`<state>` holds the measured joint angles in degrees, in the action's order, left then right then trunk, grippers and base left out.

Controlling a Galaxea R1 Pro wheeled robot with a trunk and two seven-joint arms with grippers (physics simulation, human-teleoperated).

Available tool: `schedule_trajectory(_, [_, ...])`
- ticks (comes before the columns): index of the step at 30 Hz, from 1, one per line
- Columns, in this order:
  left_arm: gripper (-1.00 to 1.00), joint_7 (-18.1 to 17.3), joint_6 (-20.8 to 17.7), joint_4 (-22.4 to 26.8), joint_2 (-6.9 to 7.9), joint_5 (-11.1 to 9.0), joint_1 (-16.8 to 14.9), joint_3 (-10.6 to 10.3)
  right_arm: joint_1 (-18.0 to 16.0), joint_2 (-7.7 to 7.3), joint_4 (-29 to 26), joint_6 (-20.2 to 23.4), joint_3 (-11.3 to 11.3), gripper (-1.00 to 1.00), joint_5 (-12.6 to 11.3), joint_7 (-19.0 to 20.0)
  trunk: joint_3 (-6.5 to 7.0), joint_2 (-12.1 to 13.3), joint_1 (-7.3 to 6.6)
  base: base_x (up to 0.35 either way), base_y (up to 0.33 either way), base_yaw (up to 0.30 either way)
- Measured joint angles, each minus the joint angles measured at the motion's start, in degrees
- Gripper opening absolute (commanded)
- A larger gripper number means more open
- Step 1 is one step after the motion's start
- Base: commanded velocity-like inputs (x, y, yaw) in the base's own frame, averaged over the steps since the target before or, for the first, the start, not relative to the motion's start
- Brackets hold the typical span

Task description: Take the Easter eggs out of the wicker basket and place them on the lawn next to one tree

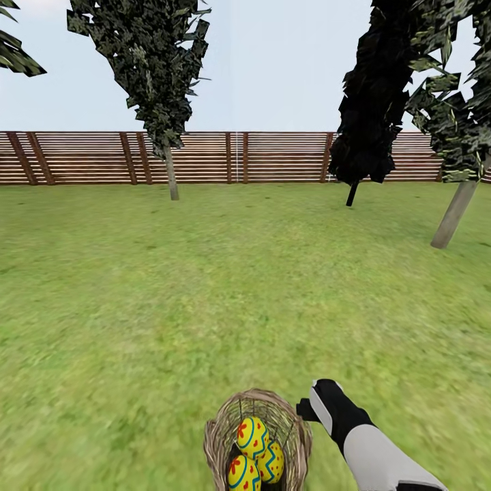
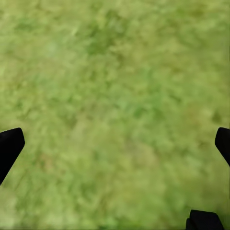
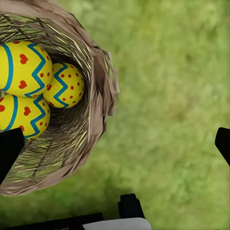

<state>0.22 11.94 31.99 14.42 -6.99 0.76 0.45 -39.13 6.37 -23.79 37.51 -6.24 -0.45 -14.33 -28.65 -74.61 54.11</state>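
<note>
Wicker basket (image 1: pixel 258 436) sits on the lawn (image 1: pixel 204 293), all three Easter eggs (image 1: pixel 254 453) packed inside it, touching each other. My right gripper (image 1: pixel 307 409) hovers just beside the basket's rim, over grass; on the right wrist cam its fingertips (image 3: pixel 9 148) are spread wide, nothing between them. Left gripper (image 2: pixel 115 148) is over bare grass, fingers also spread, empty. Nearest pale-trunk tree (image 1: pixel 453 211) stands well apart from the basket, in front of the fence (image 1: pixel 239 158).
</note>
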Motion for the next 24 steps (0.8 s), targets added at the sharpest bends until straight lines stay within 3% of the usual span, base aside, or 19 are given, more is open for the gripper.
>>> schedule_trajectory(24, [1.0,1.0,-0.1,-0.1,0.14,0.0,0.0,0.0,-0.6,0.05,0.0,0.0,0.2,1.0,0.2,0.0,-4.31,-9.6,5.27,0.0,0.0,0.0])
